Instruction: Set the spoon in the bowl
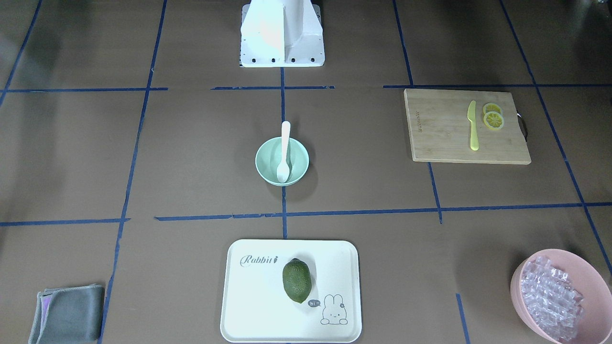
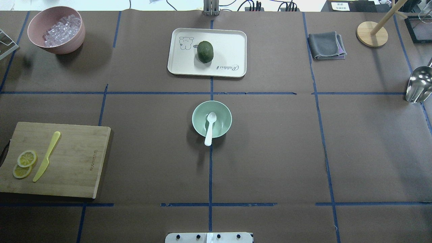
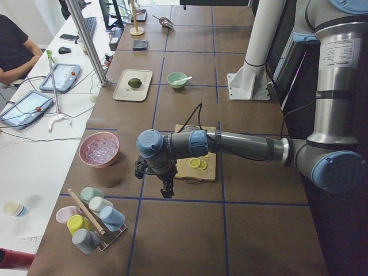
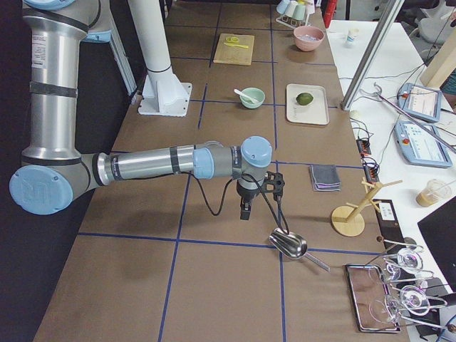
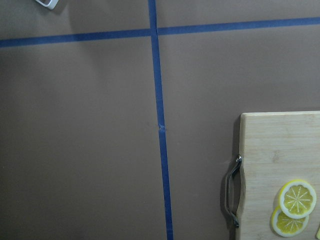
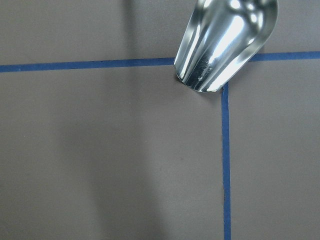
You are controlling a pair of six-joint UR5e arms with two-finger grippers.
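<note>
Counting the items on the bench (image 1: 191,153): one white spoon (image 1: 285,152), one mint-green bowl (image 1: 267,165), one pink bowl (image 1: 516,291) filled with clear ice-like cubes (image 1: 550,301), one cream tray (image 1: 258,296) carrying one dark green fruit (image 1: 296,280), and one wooden cutting board (image 1: 444,129). The board holds one yellow-green knife (image 1: 472,125) and two overlapping lemon slices (image 1: 493,120). One folded grey cloth (image 1: 69,313), one metal scoop (image 2: 418,84), one wooden stand (image 2: 372,33), a rack of six cups (image 3: 92,221) and a rack of clear glasses complete the set.

Spoon position: the spoon lies inside the mint-green bowl at the bench centre. The handle leans on the rim and projects past it toward the robot's white base mount (image 1: 282,38).

Left end effector (image 3: 167,188): it hangs above the bench near the handle end of the cutting board. Right end effector (image 4: 246,210): it hangs above the bench near the metal scoop. Only the side views show either one; both are open and grip nothing.

Surface: brown covering divided into rectangles by blue tape lines (image 1: 363,212). A white side table with handheld control panels (image 3: 60,76) runs along the far edge, where one person (image 3: 14,49) sits.

Legible text: "Rabbit" on the tray, plus "hi~" in a speech bubble beside a rabbit drawing. The cutting board's imprint is too small to read.
</note>
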